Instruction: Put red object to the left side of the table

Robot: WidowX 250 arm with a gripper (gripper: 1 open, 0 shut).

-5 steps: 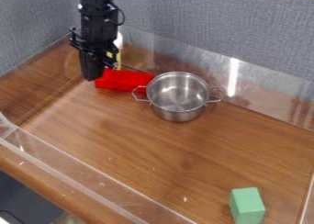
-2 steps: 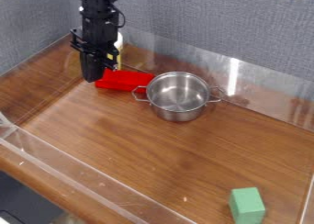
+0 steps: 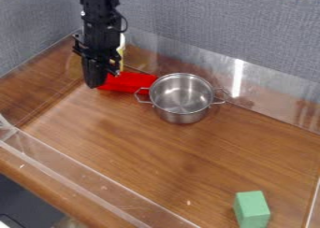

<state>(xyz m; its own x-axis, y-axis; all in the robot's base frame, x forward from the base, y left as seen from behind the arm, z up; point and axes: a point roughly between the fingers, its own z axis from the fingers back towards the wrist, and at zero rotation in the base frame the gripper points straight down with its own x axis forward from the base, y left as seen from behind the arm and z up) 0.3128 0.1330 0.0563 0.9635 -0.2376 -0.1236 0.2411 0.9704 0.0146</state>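
Red block beside the closed tool, the pot at its other end

The red block [image 3: 130, 81] lies flat on the bench [image 3: 150, 162], one end right at the tool [image 3: 95, 82] and the rest stretching away towards the steel pot [image 3: 184, 95]. The tool's fingers are together, down low by that end; whether they touch the block or merely stand against it, I cannot tell, and no firm grip shows.

The block's long side lies open to the tool, while its far end comes up close to the pot's handle, so room is tight there. That placing makes the tool's end the natural one to work from. If the block is to be shifted to the left side, a low push or a fresh grip would probably do; a careless swing could knock the pot or its handle.

Just behind the tool, partly hidden by the arm [image 3: 100, 21], stands the yellow jar [image 3: 120, 57], close enough to be bumped. The pot sits upright beyond the block, and the green block [image 3: 252, 209] is well apart from the tool, in the near right corner. No brand, label or writing can be read on any of them.
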